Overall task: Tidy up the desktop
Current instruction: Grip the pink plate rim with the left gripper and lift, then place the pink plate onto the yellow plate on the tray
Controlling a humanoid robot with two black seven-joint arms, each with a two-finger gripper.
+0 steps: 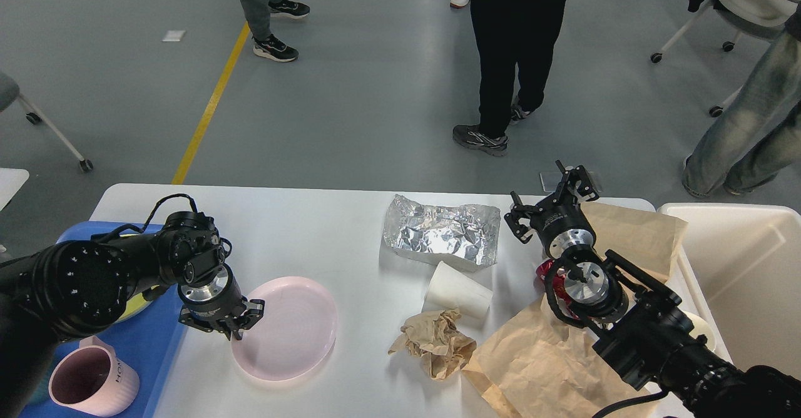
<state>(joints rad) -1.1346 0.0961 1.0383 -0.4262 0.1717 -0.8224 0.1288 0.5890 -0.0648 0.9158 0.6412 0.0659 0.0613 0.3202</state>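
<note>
Head view: only one camera, looking down over both arms.
Counter point(325, 224): wide white top with rounded corners; it fills the lower half and carries the clutter to be tidied.
Left claw point(234, 325): low at the near-left rim of the pink plate point(291, 330), fingers slightly apart on either side of the edge, likely placed to pinch the rim and lift it.
Blue tray point(153, 349): at the counter's left end, holding a pink mug point(94, 383); probably where dishes are gathered.
Right claw point(551, 202): raised at the counter's far edge, beside the brown paper point(551, 361), fingers spread, gripping nothing.
Rubbish: crumpled foil point(441, 233), a tipped white cup point(458, 291) and a brown paper wad point(438, 341) lie close together mid-counter; something red point(545, 269) is partly hidden behind the right arm.
White bin point(738, 268): just off the right end, likely meant for the rubbish.
Room: grey floor point(375, 92) with a yellow line point(209, 105); people stand beyond the counter, wheeled chairs off to the sides.
</note>
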